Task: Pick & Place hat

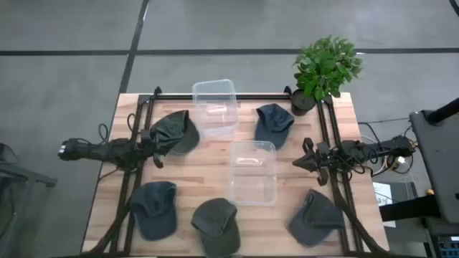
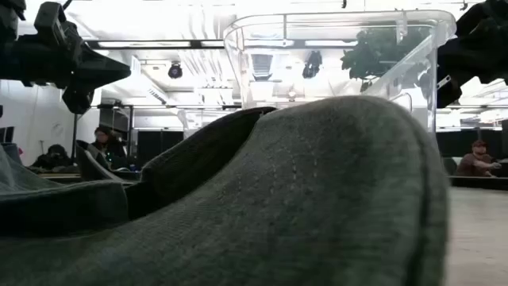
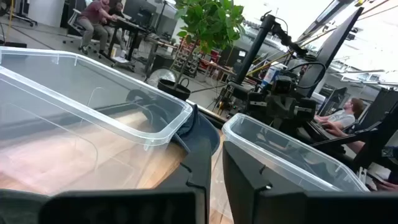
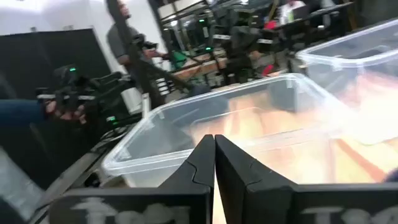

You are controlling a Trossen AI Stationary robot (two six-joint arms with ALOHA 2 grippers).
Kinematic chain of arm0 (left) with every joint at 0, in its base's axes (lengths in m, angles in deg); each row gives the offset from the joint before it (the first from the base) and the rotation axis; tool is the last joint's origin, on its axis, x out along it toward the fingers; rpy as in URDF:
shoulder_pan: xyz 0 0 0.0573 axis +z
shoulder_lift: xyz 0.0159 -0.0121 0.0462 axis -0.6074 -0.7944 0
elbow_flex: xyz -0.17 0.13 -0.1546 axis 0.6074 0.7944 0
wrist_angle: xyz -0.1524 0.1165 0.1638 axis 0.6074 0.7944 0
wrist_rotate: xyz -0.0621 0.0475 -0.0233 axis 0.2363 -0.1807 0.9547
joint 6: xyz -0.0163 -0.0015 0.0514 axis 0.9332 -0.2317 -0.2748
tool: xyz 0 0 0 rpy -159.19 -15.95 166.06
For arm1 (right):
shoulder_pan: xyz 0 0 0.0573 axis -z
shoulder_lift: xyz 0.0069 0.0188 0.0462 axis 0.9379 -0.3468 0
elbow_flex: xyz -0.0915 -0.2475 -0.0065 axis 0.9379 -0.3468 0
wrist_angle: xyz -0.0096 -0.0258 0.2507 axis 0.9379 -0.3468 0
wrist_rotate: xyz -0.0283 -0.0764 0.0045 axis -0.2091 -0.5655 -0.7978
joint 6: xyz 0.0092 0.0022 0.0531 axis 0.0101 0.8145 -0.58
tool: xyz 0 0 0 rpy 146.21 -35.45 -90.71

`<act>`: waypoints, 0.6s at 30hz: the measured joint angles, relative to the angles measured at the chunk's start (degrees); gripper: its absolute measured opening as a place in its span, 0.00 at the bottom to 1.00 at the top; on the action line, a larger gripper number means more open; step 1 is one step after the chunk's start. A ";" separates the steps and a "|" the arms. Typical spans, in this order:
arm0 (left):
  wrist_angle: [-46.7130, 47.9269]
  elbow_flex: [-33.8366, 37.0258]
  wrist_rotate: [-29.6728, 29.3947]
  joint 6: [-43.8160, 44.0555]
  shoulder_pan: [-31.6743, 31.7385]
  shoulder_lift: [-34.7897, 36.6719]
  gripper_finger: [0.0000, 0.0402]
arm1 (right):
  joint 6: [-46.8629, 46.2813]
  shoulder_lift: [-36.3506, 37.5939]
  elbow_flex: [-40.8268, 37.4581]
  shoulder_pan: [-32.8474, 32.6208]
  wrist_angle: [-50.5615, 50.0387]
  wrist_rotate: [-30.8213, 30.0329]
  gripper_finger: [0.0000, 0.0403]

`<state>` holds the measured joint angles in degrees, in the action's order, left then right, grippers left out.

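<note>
two dark arms reach in over a wooden table (image 1: 215, 168), one from each side, and between them lie two clear plastic boxes and five hats.

the table is the largest thing, a pale plank top with dark rails running along its left and right edges. the near box (image 1: 252, 173) sits just right of the middle, and the far box (image 1: 215, 107) stands at the back edge, slightly left of it; the two are close together at one corner.

a leafy plant (image 1: 324, 68) in a dark pot stands at the back right corner.

of the hats, the one that matters here is the grey-green hat (image 1: 174, 132) at back left, just beside the far box. it lies on the table below the left gripper (image 1: 152, 143), whose fingers are nearly shut on nothing. a blue hat (image 1: 273, 124) lies at back right, beside the far box. a second blue hat (image 1: 155, 208) lies at front left, a green hat (image 1: 217, 225) at front middle and a grey hat (image 1: 314, 218) at front right.

the right gripper (image 1: 300, 164) hangs just beside the near box's right wall, its fingers pressed together on nothing.

people sit at desks in the room behind.
</note>
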<state>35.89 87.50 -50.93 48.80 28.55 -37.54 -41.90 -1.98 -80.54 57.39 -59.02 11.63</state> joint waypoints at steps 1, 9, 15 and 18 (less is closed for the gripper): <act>0.00 0.00 0.00 0.00 0.01 0.00 0.09 | 0.00 -0.02 0.00 0.02 0.06 -0.96 0.02; 0.02 -0.02 0.00 0.00 0.00 -0.02 0.09 | -0.80 -0.02 0.00 0.00 0.50 -3.93 0.02; 1.26 -0.04 0.01 -2.98 0.00 -0.01 0.09 | -0.90 0.00 0.00 0.00 0.52 -3.93 0.02; 2.69 -0.13 0.08 -5.07 0.01 -0.02 0.09 | -1.29 -0.02 0.00 0.00 0.52 -4.15 0.02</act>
<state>38.59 87.37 -50.86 43.73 28.56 -37.56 -43.19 -2.00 -80.54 57.39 -58.50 7.48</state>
